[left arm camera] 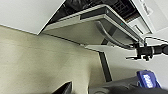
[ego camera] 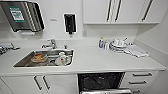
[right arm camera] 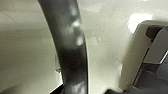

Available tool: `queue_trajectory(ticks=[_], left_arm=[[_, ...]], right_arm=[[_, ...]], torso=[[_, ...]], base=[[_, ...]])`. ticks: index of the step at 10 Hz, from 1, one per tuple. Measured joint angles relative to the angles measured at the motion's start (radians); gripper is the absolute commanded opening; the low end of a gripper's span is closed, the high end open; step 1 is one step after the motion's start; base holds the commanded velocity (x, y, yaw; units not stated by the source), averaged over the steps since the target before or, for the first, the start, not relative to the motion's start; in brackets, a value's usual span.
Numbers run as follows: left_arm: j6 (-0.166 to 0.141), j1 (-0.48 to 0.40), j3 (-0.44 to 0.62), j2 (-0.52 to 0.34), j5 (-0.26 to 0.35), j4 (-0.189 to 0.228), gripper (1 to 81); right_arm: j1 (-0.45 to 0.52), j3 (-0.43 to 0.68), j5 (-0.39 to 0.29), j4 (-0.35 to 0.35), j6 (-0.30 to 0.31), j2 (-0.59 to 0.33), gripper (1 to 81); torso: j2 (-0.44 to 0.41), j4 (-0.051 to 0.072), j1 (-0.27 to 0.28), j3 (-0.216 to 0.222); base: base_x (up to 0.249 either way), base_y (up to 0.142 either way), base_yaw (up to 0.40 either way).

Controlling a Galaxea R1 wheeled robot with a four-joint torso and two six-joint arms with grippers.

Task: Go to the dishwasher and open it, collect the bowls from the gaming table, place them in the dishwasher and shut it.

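The dishwasher [ego camera: 100, 81] stands under the white counter with its dark inside showing. Its grey door [ego camera: 107, 91] is tipped partway down. In the left wrist view the door [left arm camera: 82, 27] is seen from below, with its curved bar handle [left arm camera: 110, 35]. My right gripper [left arm camera: 139, 51] reaches in from the side and is shut on the end of that handle. The same handle [right arm camera: 68, 47] runs large and dark across the right wrist view. A dark tip of my left gripper [left arm camera: 65, 88] hangs over the pale floor, away from the door. The bowls and the gaming table are out of view.
A steel sink [ego camera: 26, 61] with used dishes [ego camera: 61, 59] lies left of the dishwasher, behind it a tap [ego camera: 51, 43]. A bottle [ego camera: 101, 43] and stacked plates [ego camera: 117, 45] stand at the counter's back right. Drawers [ego camera: 140, 78] flank the dishwasher's right side and white cabinet doors [ego camera: 40, 83] its left.
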Motion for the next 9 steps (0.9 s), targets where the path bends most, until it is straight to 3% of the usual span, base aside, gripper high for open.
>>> queue_trajectory(ticks=[5,7,9], left_arm=[[0.000,-0.008,-0.001,0.007,-0.002,0.024,81.1],[0.000,-0.011,-0.001,0.009,0.003,0.031,81.1],[0.000,0.000,-0.001,0.011,0.014,0.034,81.1]], right_arm=[[-0.013,-0.011,0.010,0.001,0.000,0.004,81.1],[-0.011,-0.024,0.063,0.001,0.000,0.008,81.1],[-0.011,-0.024,0.071,0.001,0.000,0.005,81.1]], torso=[[0.000,0.000,0.000,0.000],[0.000,0.000,0.001,0.000],[0.000,0.000,0.000,0.000]], base=[[-0.014,0.000,0.000],[-0.075,0.000,0.000],[-0.078,0.000,0.000]])
